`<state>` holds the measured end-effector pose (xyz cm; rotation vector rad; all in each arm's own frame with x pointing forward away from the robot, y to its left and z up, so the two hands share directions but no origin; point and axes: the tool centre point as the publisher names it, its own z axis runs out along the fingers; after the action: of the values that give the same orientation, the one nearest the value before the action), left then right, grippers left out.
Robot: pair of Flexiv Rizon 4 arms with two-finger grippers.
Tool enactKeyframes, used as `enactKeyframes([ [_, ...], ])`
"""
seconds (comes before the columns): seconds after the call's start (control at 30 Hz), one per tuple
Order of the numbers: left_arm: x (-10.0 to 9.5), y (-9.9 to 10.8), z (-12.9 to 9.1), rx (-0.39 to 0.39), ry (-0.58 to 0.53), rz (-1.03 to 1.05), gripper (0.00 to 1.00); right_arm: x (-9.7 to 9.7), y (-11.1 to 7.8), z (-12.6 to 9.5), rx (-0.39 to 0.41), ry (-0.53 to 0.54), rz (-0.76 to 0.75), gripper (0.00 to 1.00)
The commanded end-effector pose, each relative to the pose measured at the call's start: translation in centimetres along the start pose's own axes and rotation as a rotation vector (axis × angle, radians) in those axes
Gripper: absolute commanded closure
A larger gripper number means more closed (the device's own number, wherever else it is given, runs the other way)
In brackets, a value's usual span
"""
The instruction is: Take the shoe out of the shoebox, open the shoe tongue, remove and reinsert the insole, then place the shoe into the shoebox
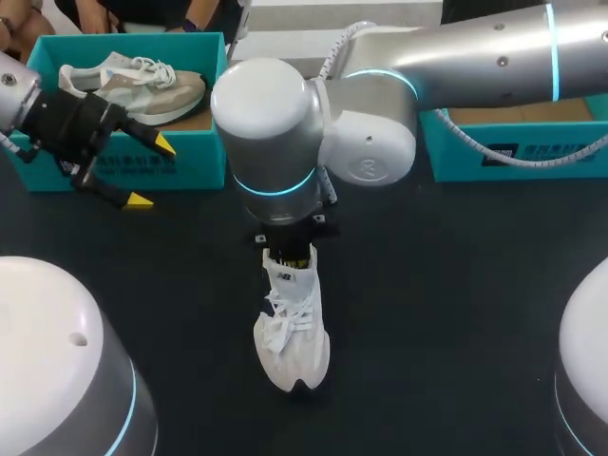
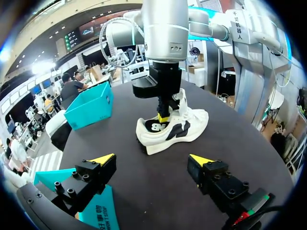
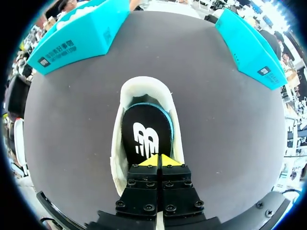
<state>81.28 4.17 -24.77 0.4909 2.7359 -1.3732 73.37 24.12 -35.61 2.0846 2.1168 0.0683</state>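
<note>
- A white logo is seen on the black insole (image 3: 144, 134) of the white laced fabric shoe (image 1: 293, 328).
- The right gripper (image 3: 159, 160) is clenched over it; the left gripper (image 1: 152, 173), at ten o'clock, is held released.

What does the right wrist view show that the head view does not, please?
Only the right wrist view: the black insole inside the white shoe, with the right gripper and its yellow tips shut together over it. Only the head view: the left gripper, open, in front of the left shoebox. Both: the white shoe on the dark table, the left shoebox and the right shoebox.
</note>
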Motion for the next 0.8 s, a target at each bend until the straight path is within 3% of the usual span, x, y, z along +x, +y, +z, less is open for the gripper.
enactKeyframes([
  [0.03,0.0,0.0,0.0,-0.003,0.002,0.000,0.00,0.2,-0.3,0.0,-0.006,-0.009,0.015,1.00],
  [0.57,0.0,0.0,0.0,-0.003,0.002,0.000,0.00,1.1,0.0,3.8,0.041,0.041,-0.002,1.00],
  [0.8,0.0,0.0,0.0,-0.003,0.002,0.000,0.00,1.7,0.0,4.3,0.042,0.052,-0.014,1.00],
])
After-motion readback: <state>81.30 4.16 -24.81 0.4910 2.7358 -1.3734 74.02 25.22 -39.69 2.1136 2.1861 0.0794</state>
